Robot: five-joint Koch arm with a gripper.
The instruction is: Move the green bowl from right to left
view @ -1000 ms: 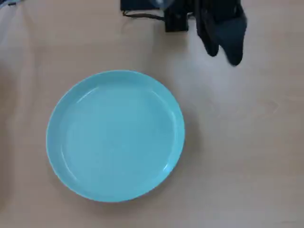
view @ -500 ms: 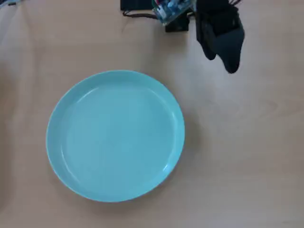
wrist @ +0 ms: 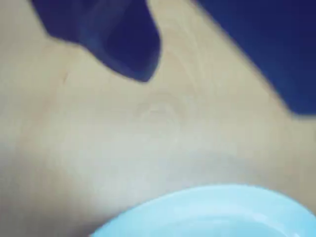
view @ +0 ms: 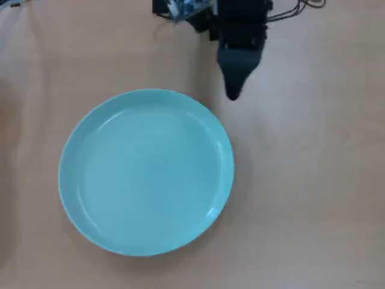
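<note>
Approach needs care: my black gripper [view: 233,93], jaw gap unreadable to me, should descend onto the glossy pale turquoise shallow bowl [view: 146,171] at its near rim.

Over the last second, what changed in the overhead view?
The gripper swung left in the overhead view, from the upper right toward the green bowl, and its tip now sits just off the bowl's upper-right rim, not touching. Nothing was grasped or released. The bowl stayed where it was on the table.
</note>
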